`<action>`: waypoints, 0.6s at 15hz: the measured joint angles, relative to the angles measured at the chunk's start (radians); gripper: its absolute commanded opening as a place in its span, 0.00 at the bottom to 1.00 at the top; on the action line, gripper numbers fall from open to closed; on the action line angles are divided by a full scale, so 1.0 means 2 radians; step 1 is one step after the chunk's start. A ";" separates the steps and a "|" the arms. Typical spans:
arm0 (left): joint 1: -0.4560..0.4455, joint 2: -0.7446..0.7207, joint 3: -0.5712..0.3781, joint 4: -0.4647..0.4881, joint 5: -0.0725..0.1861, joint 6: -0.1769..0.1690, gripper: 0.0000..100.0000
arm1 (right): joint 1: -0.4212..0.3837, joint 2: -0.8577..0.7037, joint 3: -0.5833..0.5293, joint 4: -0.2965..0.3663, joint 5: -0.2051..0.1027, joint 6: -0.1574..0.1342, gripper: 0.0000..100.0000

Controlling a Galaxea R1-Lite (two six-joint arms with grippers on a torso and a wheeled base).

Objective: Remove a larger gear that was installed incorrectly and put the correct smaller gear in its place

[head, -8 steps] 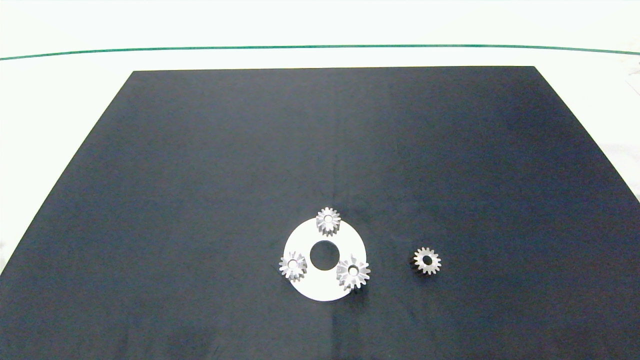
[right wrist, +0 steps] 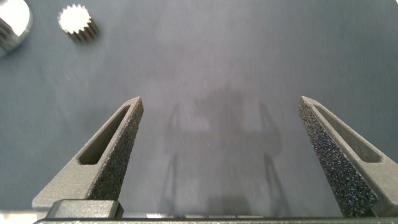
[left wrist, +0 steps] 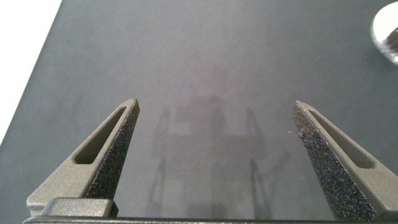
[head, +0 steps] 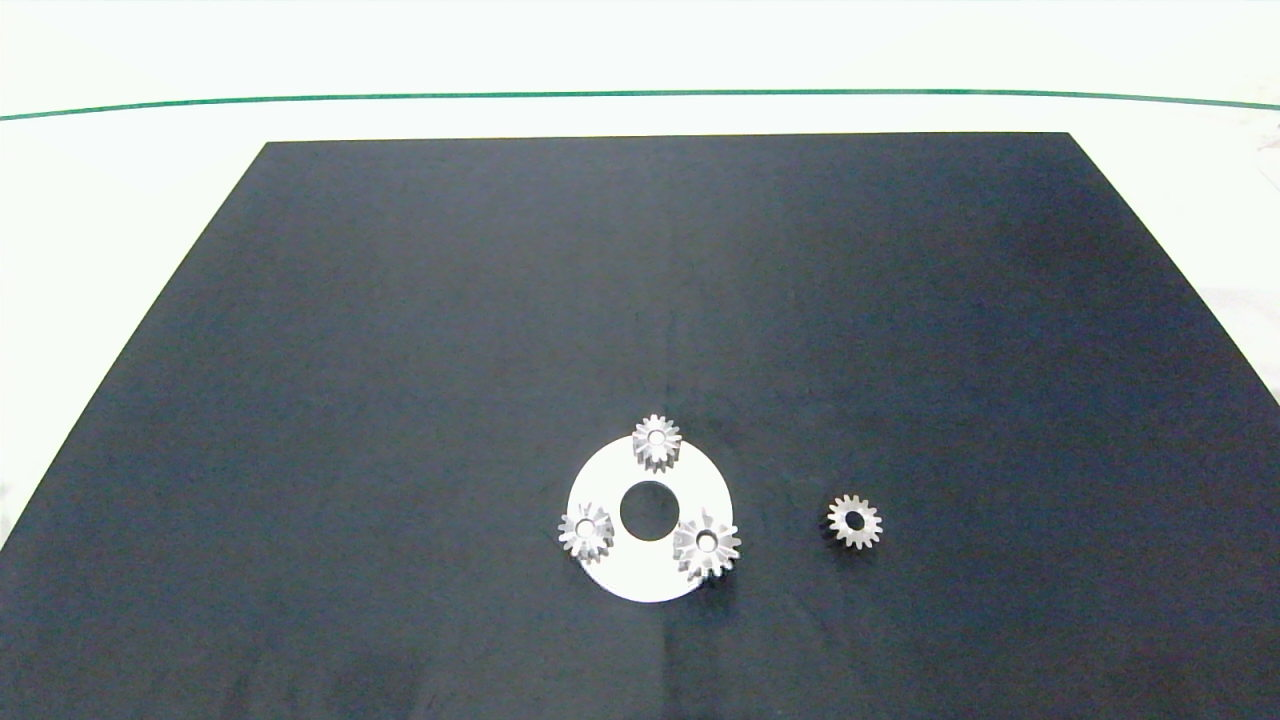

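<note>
A white disc (head: pixel 640 578) with a centre hole lies on the black mat and carries three silver gears. The larger gear (head: pixel 706 543), with long pointed teeth, sits on the disc's right side. Two small gears sit at its far edge (head: pixel 657 441) and its left edge (head: pixel 586 531). The loose smaller gear (head: pixel 855 521) lies flat on the mat to the right of the disc, and the right wrist view shows it (right wrist: pixel 78 23) too. My left gripper (left wrist: pixel 216 103) and my right gripper (right wrist: pixel 221 98) both hover open over bare mat. Neither arm shows in the head view.
The black mat (head: pixel 640 300) covers most of the white table, with a green line (head: pixel 640 94) across the far side. An edge of the disc shows in the left wrist view (left wrist: pixel 388 31) and in the right wrist view (right wrist: pixel 12 25).
</note>
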 measured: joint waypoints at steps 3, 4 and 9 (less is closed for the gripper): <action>0.015 0.034 -0.038 0.034 0.002 0.006 1.00 | 0.000 0.010 -0.030 0.056 0.002 -0.023 1.00; 0.017 0.047 -0.073 0.069 0.002 0.008 1.00 | 0.001 0.016 -0.054 0.081 0.002 -0.026 1.00; 0.023 0.185 -0.363 0.274 0.002 0.052 1.00 | 0.018 0.117 -0.222 0.209 0.003 -0.071 1.00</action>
